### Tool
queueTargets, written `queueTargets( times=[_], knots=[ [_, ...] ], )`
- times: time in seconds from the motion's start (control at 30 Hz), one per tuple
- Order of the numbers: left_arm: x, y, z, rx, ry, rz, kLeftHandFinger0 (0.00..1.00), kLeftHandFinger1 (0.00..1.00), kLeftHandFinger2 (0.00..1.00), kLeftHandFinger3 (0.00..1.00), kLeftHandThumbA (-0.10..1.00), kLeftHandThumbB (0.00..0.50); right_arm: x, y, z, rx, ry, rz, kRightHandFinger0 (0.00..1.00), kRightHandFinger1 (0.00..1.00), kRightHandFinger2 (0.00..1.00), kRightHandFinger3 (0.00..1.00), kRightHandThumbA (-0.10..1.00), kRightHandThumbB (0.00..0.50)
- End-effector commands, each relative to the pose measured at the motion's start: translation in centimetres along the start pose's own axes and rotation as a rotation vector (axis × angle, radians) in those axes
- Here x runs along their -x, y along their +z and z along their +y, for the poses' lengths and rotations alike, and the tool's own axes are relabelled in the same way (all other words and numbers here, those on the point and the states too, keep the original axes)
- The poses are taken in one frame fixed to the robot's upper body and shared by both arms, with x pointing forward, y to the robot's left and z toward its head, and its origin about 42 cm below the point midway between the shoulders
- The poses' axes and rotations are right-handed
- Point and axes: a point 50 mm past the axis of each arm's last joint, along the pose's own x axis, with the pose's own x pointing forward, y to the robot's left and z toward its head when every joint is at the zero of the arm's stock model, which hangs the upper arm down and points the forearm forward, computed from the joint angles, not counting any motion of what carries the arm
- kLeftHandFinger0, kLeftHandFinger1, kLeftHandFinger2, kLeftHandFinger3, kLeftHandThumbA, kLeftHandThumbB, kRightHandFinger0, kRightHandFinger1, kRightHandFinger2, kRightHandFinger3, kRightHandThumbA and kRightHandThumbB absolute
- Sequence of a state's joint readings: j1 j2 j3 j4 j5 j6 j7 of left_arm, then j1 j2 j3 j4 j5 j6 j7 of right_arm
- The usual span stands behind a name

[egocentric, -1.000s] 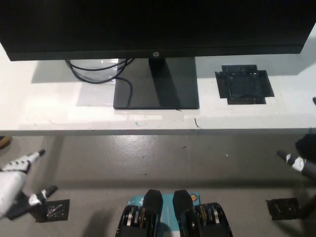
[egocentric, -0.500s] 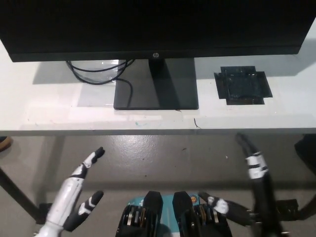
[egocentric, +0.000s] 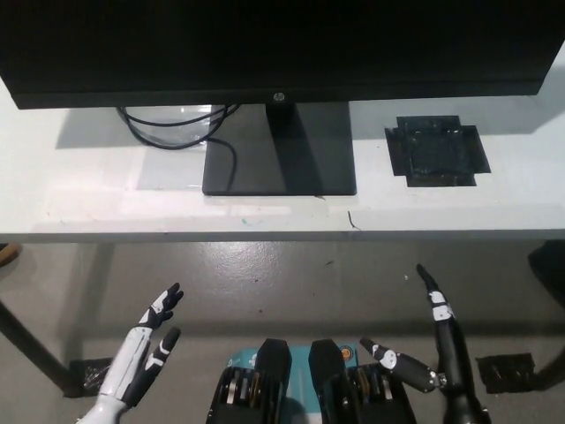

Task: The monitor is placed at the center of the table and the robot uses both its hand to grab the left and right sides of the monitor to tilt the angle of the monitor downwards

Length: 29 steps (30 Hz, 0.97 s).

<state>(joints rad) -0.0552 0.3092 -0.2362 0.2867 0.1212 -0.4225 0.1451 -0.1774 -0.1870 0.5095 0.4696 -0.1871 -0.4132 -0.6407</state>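
**A:** Head view first: where does the monitor sit?

**B:** Around the middle of the white worktop, roughly midway between the worktop's left and right ends. Its screen faces the robot and its long axis runs left to right, parallel to the worktop's front edge. Both ends of the panel run to the picture's borders.

**A:** How will it handle?

**B:** My guess is a stiff, flat panel, moderately heavy, with smooth bezels that could slip, and a screen face that shouldn't be pressed. I'd take it by the left and right side edges, so the two hands turn it evenly about the hinge.

**A:** What carries it?

**B:** A dark neck and a flat rectangular base resting near the worktop's middle. That base should stay put while the panel tips.

**A:** Anything else up there?

**B:** A looped cable left of the base, and a black tape patch towards the right end.

**A:** And the hands?

**B:** The left hand and right hand are both below the front edge, over the floor, fingers spread, holding nothing, well apart from the monitor.
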Motion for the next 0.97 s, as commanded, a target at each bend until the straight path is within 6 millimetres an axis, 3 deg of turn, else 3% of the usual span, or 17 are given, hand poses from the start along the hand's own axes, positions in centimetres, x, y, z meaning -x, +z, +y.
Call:
queueTargets(
  times=[0.0,0.2,0.4,0.93],
  knots=[
    [-1.55,0.73,0.51,0.027,0.024,-0.066,1.00,1.00,1.00,1.00,1.00,0.326,-2.01,0.49,-0.16,-0.112,-0.010,-0.008,1.00,1.00,1.00,1.00,1.00,0.374],
    [-1.85,0.66,0.61,0.027,0.024,-0.065,1.00,1.00,1.00,1.00,1.00,0.340,-2.33,0.38,-0.19,-0.118,-0.011,0.001,1.00,1.00,1.00,1.00,1.00,0.371],
    [-1.90,0.67,1.02,0.028,0.022,-0.066,1.00,1.00,1.00,1.00,1.00,0.321,-2.46,0.58,-0.23,-0.132,-0.010,0.000,1.00,1.00,1.00,1.00,1.00,0.389],
    [-2.31,0.61,1.35,0.010,0.023,-0.067,1.00,1.00,1.00,1.00,0.98,0.291,-2.89,0.76,-0.20,-0.121,0.005,-0.014,1.00,1.00,1.00,1.00,0.98,0.378]
  ],
)
